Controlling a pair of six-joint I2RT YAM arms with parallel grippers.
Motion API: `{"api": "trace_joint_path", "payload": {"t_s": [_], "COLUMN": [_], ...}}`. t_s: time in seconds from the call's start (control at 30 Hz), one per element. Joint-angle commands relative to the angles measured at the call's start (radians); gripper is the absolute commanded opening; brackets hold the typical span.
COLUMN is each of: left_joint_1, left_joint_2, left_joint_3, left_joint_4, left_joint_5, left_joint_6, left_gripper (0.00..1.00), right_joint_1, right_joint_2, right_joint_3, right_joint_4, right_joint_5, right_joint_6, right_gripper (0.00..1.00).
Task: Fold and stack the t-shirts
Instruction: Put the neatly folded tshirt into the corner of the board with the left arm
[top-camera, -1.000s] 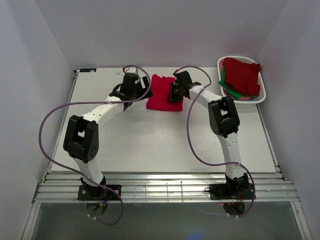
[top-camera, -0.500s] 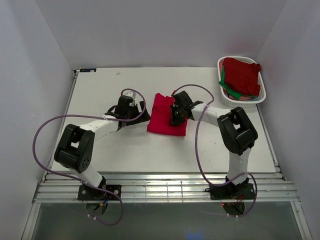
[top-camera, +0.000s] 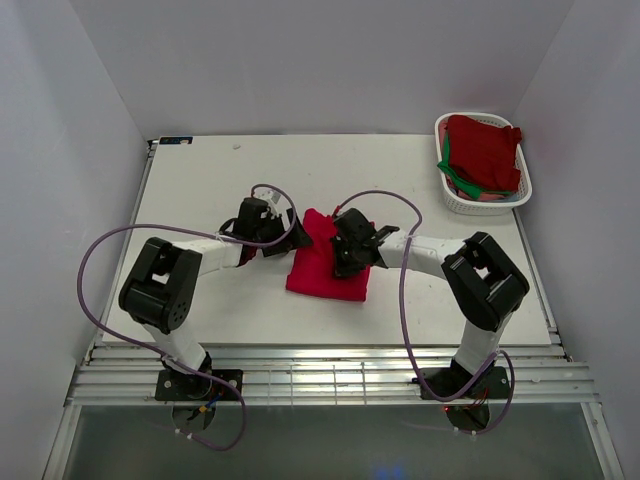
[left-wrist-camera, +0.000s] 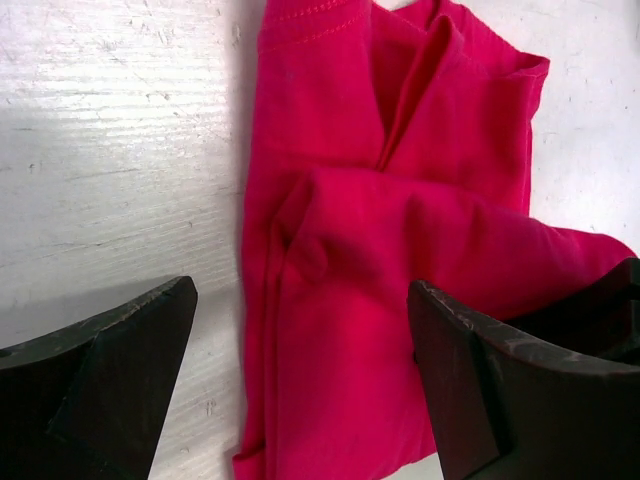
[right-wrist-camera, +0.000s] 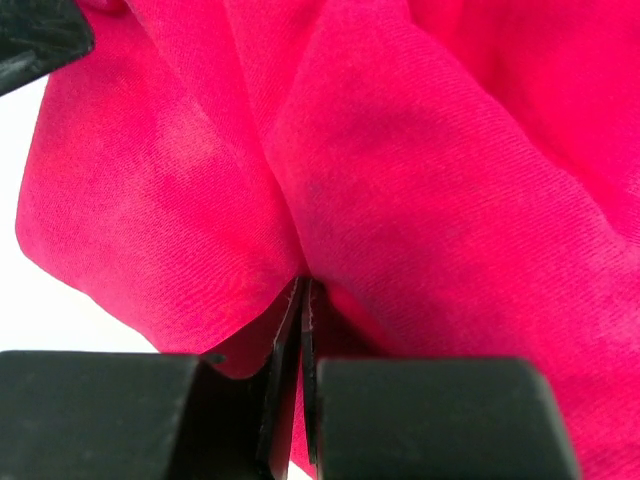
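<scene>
The crimson t-shirt lies folded on the desk, pinched by the right pincer, likely to drag it, the left pincer wide.

Both arms reach forward and bend inward to face each other, wrists low, the left gripper spread wide open, the right gripper pressed tight, pinching a fold of the crimson t-shirt.

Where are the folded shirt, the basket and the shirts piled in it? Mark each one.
Folded shirt (top-camera: 322, 272): top view, its middle.
Basket (top-camera: 466, 205): top view, its near wall.
Piled shirts (top-camera: 485, 150): top view, the dark red top one.
</scene>
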Motion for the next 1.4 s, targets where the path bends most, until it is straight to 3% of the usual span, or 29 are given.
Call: {"api": "trace_joint_path", "payload": {"t_s": [0.0, 0.27, 0.43, 0.77, 0.93, 1.03, 1.2, 1.33, 1.37], "left_joint_1": [-0.008, -0.057, -0.185, -0.206, -0.215, -0.235, -0.271, -0.277, -0.277], "left_joint_2": [0.006, -0.017, 0.018, 0.06, 0.103, 0.149, 0.198, 0.175, 0.155], "left_joint_3": [0.015, -0.133, -0.135, -0.126, -0.104, -0.072, -0.045, -0.051, -0.06], "left_joint_4": [-0.02, 0.049, 0.076, 0.113, 0.115, 0.118, 0.119, 0.122, 0.119], "left_joint_5": [0.02, 0.064, 0.015, -0.025, -0.036, -0.033, -0.031, -0.043, -0.059], "left_joint_6": [0.011, -0.05, -0.098, -0.147, -0.166, -0.17, -0.178, -0.172, -0.169], "left_gripper": [0.98, 0.98, 0.98, 0.94, 0.55, 0.45, 0.36, 0.1, 0.01], "right_joint_1": [0.02, 0.035, 0.041, 0.055, 0.063, 0.067, 0.072, 0.076, 0.076], "right_joint_2": [0.004, -0.011, -0.026, -0.062, -0.069, -0.074, -0.072, -0.074, -0.079], "right_joint_3": [-0.043, -0.041, -0.047, -0.077, -0.075, -0.071, -0.07, -0.075, -0.072], "right_joint_4": [-0.085, -0.092, -0.093, -0.084, -0.07, -0.067, -0.065, -0.068, -0.078], "right_joint_5": [0.018, 0.05, 0.055, 0.062, 0.058, 0.056, 0.056, 0.065, 0.088], "right_joint_6": [0.022, 0.032, 0.039, 0.053, 0.052, 0.049, 0.049, 0.042, 0.039], "right_gripper": [0.08, 0.08, 0.08, 0.08, 0.08, 0.08, 0.08, 0.09, 0.2]}}
